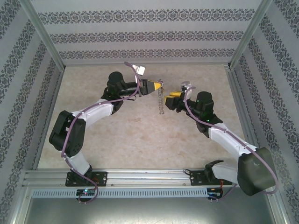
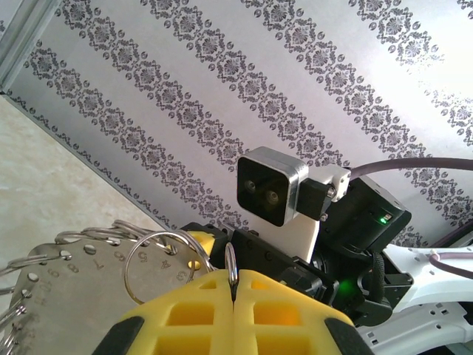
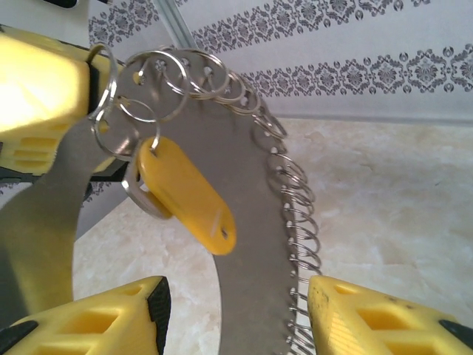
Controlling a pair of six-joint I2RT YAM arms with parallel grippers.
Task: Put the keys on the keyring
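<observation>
Hanging on the keyring point(image 3: 247, 222), the key point(image 3: 188, 196) appears already attached, far centre; left gripper point(image 2: 233, 285) pinches the keyring's top, holding it upright, right gripper point(image 3: 236, 314) stands wide and empty just beside; it has yet to close on the key

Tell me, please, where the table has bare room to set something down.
The widest bare patch of table lies between the left arm and the right arm, bordered by the near rail. Another strip runs along the back wall. It is crowded mid-table, where the left gripper holds the keyring beside the open right gripper.
</observation>
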